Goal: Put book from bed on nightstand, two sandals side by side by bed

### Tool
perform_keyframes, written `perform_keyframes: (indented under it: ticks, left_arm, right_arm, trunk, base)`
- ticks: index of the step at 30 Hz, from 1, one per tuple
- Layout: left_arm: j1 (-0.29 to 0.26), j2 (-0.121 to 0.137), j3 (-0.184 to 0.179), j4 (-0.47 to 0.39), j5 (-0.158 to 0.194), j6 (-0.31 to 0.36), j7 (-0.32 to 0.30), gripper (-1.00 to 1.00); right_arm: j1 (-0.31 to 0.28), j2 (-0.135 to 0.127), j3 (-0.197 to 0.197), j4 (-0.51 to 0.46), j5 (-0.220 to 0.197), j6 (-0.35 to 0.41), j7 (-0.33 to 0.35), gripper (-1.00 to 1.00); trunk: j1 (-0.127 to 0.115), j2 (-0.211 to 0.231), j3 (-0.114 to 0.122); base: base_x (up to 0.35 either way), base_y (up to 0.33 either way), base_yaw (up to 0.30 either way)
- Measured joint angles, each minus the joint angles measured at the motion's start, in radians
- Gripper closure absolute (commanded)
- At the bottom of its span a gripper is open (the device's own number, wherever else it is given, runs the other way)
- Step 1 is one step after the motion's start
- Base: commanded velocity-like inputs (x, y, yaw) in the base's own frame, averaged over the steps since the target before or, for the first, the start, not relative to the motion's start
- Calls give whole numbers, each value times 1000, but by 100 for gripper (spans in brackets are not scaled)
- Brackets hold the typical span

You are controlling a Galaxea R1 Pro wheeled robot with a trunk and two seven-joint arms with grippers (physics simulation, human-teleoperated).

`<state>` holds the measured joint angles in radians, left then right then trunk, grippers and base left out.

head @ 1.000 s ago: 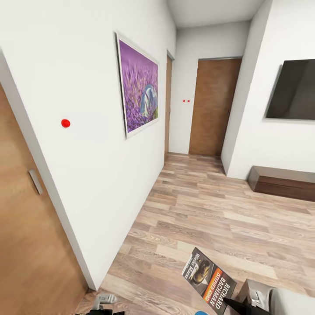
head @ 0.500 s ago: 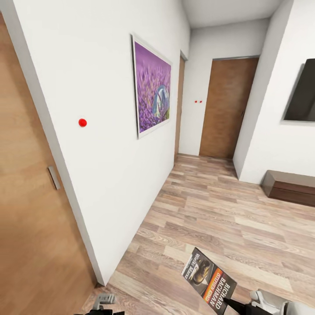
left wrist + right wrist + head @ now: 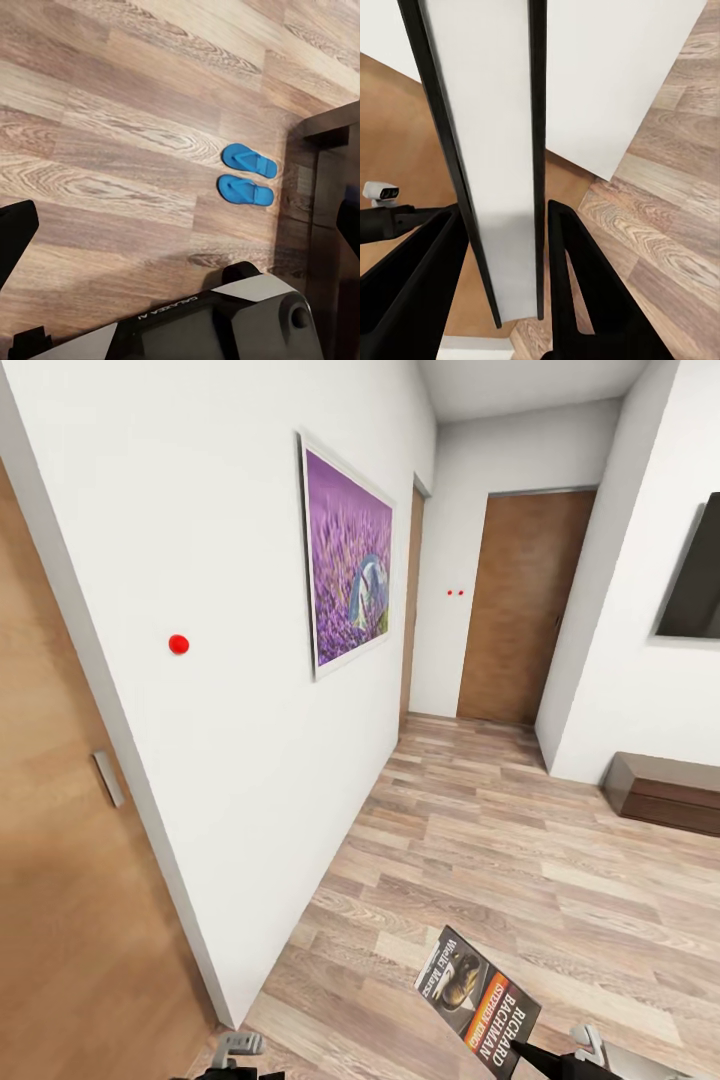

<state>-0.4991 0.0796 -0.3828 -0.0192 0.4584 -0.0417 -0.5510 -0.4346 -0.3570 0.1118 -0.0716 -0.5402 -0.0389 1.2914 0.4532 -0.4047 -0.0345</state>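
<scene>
At far left of the head view, wooden door (image 3: 60, 860), then wall painting (image 3: 350, 560). Left gripper (image 3: 180, 225) jaws spread, empty, above paired sandals (image 3: 247, 174). Right gripper (image 3: 502, 247) clamps the book (image 3: 480, 1000) edge-on; thin pinch, turning could let it slip.

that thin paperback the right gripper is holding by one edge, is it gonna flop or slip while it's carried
The thin grey paperback with the orange band looks light, and it's held nearly upright, so probably stiff enough. Clamped edge-on between the right gripper fingers, it might pivot or slide if jolted.
</scene>
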Motion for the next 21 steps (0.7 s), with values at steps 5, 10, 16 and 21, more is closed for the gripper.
perform_keyframes:
  ticks: [5, 10, 16, 21]
  left_arm:
    - [0, 0, 0, 0, 0, 0, 0, -100]
    - [0, 0, 0, 0, 0, 0, 0, -100]
    - [0, -15, -4, -1, -21, 1, 12, -100]
    - [0, -29, -6, -2, -107, 3, 94, -100]
  right_arm:
    - [0, 0, 0, -1, 0, 0, 0, 100]
    - [0, 0, 2, -1, 0, 0, 0, 100]
    - [0, 0, 2, 0, 0, 0, 0, 100]
    - [0, 0, 3, 0, 0, 0, 0, 100]
  trunk:
    - [0, 0, 0]
    - [-1, 0, 0]
    - [0, 0, 0]
    - [0, 0, 0]
  base:
    - [173, 109, 0]
    - [286, 122, 0]
    - [249, 36, 0]
    - [161, 4, 0]
